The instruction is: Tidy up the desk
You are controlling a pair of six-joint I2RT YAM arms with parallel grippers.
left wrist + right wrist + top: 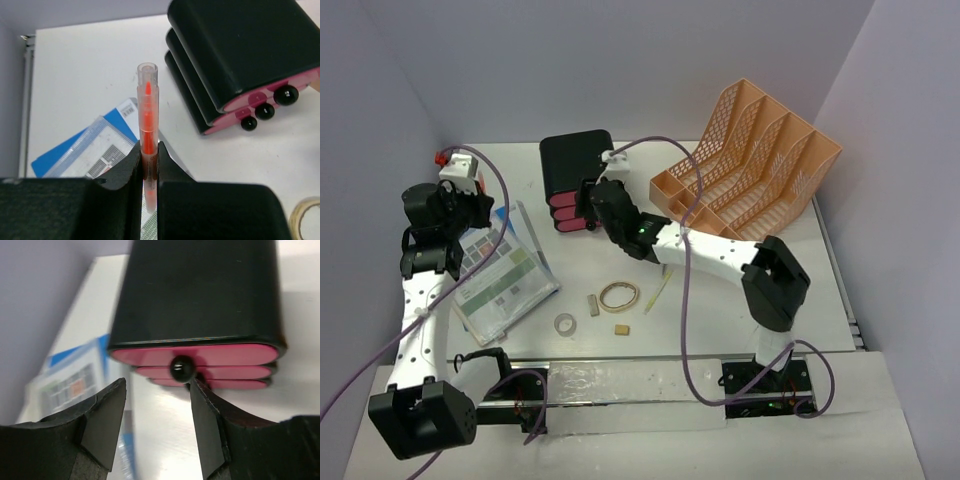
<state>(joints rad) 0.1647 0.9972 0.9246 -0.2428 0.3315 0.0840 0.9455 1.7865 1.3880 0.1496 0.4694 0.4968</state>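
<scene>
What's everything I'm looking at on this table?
desk: one, white, under everything
drawer box: one, black with pink drawers, far centre
file rack: one, peach-orange mesh, far right
printed sheets: one stack, blue-edged, left
masking tape roll: one, tan, centre
tape roll: one, pale, near centre
small blocks: two, tan and grey-brown, by the masking tape
strip: one, yellowish, right of the masking tape
marker pen: one, orange, clamped in the left pincer
right pincer: one, black, open, facing the drawer knobs
arms: two, white and black, near edge

Blk drawer box (575,165) w/ pink fronts, peach mesh file rack (750,165), laminated sheets (505,280), tape roll (565,317), masking tape roll, orange highlighter (148,115).
</scene>
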